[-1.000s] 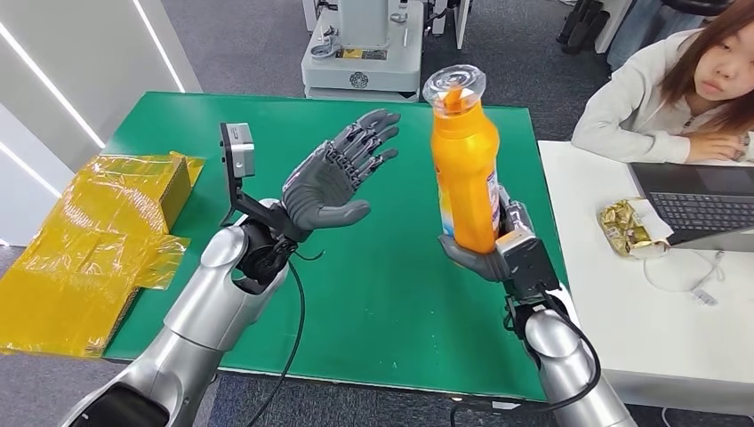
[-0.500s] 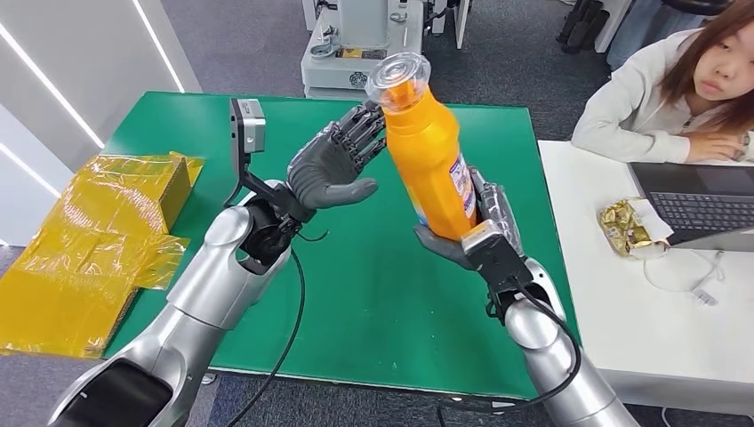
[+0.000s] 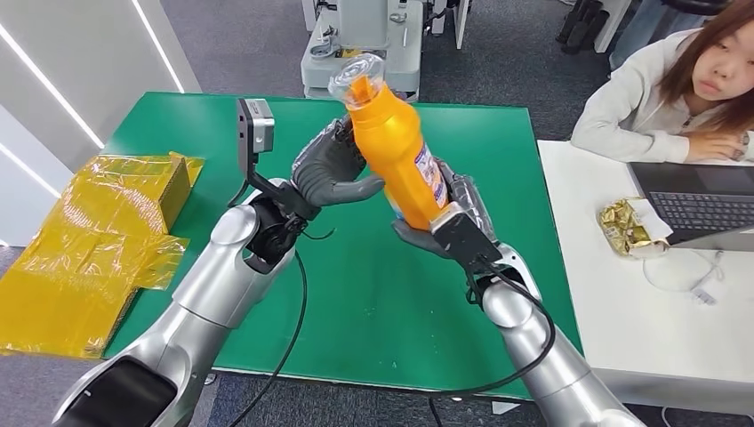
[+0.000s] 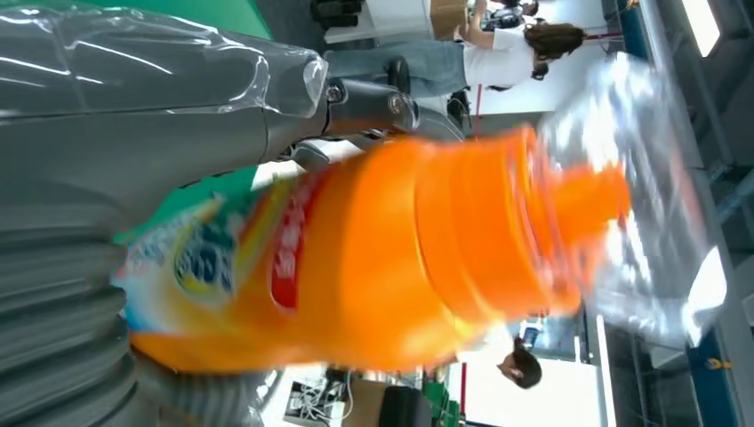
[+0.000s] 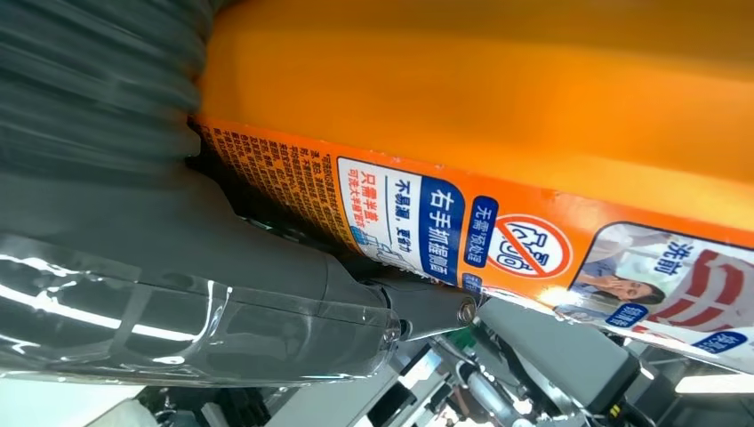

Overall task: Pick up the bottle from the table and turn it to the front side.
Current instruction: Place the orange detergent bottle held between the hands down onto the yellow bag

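Head camera is sitting high on the robot, facing forward and down across the green table (image 3: 178,124); both arms are entering from the near edge, a person (image 3: 676,89) is sitting beyond the right edge. Left wrist camera is sitting close behind the left hand (image 4: 133,133), viewing turned sideways, very near the orange bottle (image 4: 373,258), blurred. Right wrist camera is looking from behind the right hand (image 5: 178,267), nearly touching the bottle label (image 5: 427,222). All three views are sharing the bottle.
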